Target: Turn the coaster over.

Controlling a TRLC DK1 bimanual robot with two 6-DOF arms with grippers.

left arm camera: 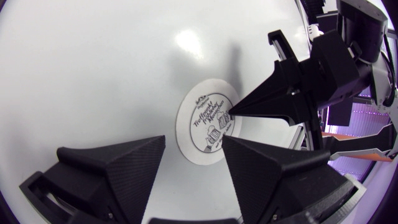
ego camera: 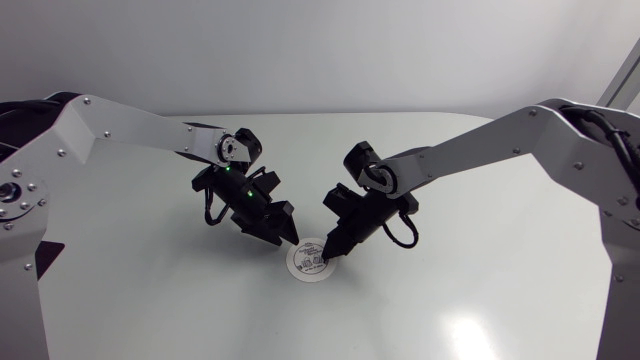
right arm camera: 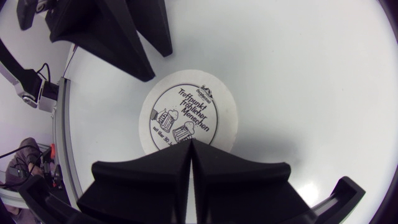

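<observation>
Left claw (ego camera: 287, 237): fingers spread wide, nothing between them, tips just beside the coaster (ego camera: 308, 262) on its left-edge side.

Coaster: lies flat near the middle of the white, glossy desk (ego camera: 480, 290), towards the front edge, printed face up. It is round, so it has no long axis.

Right claw (ego camera: 329, 254): fingers closed together to one point over the printed face. Contact cannot be confirmed. In the right wrist view the claw hides the coaster's near rim.

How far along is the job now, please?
Nothing looks done: the coaster lies flat, print up. In hand: the shut right gripper has its tips on the print; the open left gripper is at its edge. To do: lift and flip it.
</observation>
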